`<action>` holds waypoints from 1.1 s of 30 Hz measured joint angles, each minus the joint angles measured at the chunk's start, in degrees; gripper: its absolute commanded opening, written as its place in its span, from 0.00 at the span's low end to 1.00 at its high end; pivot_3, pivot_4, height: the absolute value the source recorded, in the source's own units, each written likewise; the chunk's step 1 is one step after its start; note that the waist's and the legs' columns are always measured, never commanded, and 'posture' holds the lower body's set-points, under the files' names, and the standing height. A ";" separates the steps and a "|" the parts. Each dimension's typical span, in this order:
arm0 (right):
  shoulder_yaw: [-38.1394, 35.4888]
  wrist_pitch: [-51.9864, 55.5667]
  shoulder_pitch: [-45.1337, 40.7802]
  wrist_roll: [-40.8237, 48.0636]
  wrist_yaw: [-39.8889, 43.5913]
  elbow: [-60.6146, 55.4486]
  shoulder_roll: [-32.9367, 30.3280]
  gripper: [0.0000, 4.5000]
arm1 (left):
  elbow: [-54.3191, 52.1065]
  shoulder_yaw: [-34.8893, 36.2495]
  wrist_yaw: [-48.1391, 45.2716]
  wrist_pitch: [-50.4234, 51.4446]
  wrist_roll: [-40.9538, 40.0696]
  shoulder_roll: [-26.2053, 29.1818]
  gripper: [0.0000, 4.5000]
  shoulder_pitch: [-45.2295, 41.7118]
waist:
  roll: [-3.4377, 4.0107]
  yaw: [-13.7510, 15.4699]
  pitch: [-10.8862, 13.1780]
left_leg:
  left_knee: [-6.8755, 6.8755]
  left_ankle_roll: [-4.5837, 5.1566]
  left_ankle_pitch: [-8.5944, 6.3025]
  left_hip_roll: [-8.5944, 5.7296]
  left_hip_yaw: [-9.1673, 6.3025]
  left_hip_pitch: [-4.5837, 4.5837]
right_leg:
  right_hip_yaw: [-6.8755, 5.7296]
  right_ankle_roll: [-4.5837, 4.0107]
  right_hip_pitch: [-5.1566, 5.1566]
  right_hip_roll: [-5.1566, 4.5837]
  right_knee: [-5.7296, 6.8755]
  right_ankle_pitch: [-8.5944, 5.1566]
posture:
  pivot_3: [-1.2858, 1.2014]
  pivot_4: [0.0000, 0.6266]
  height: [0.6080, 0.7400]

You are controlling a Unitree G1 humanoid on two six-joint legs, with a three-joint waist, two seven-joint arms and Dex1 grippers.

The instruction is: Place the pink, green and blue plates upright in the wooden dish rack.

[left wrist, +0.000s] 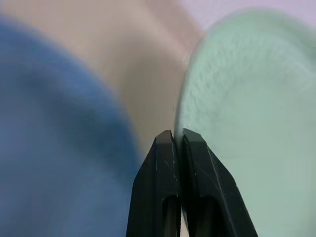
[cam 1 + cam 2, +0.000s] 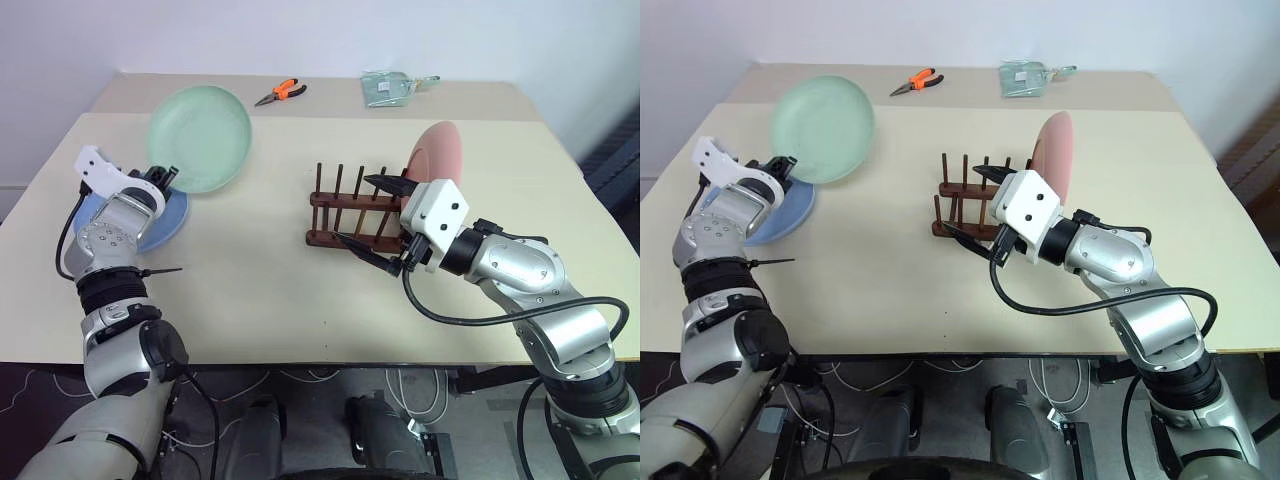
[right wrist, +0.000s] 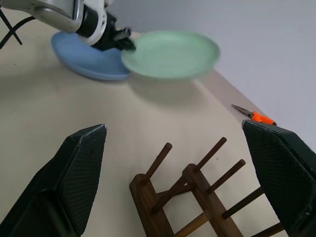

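Grip first: your left tool [image 2: 168,176] is pinched on the near rim of the green plate [image 2: 200,137], which is lifted clear of the bench [image 2: 250,280] and tilted, probably so it can go edge-down between the pegs. The blue plate [image 2: 165,222] lies flat beneath that arm, untouched. Your right tool [image 2: 378,220] stands spread wide just in front of the wooden dish rack [image 2: 350,215], holding nothing; held there, it looks ready to steady the rack or guide the incoming plate. The pink plate [image 2: 437,153] is already upright at the rack's right end, so you have one of three done. Orange pliers [image 2: 281,92] and a clear bag [image 2: 392,87] sit at the far edge, well apart from the work.
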 measured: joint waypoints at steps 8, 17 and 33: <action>12.34 -11.97 -13.69 -21.70 -0.13 11.41 -0.03 1.00 | -22.93 -21.57 -10.07 0.26 5.44 -0.58 0.01 -1.80 | 0.00 -0.41 0.01 | -0.05 -0.13 0.07 -0.02 0.03 -0.02 | 0.03 -0.03 -0.08 0.00 0.00 0.02 | 0.52 0.24 0.94; 17.48 -24.54 -20.51 -41.20 -6.93 28.70 4.03 0.80 | -31.17 -25.90 -7.06 10.23 5.91 -3.15 0.00 -2.91 | 0.03 -0.19 0.03 | -0.07 -0.12 0.08 -0.02 0.00 -0.07 | 0.04 0.00 -0.13 0.01 0.03 0.02 | 0.52 0.24 0.94; 18.38 -32.31 -19.82 -53.63 -8.10 32.68 4.91 0.00 | -32.47 -20.68 -7.31 12.40 1.22 -5.43 0.77 -3.57 | 0.03 -0.26 0.04 | -0.05 -0.14 0.09 -0.03 -0.03 -0.07 | 0.03 -0.01 -0.12 0.01 0.05 0.03 | 0.52 0.24 0.94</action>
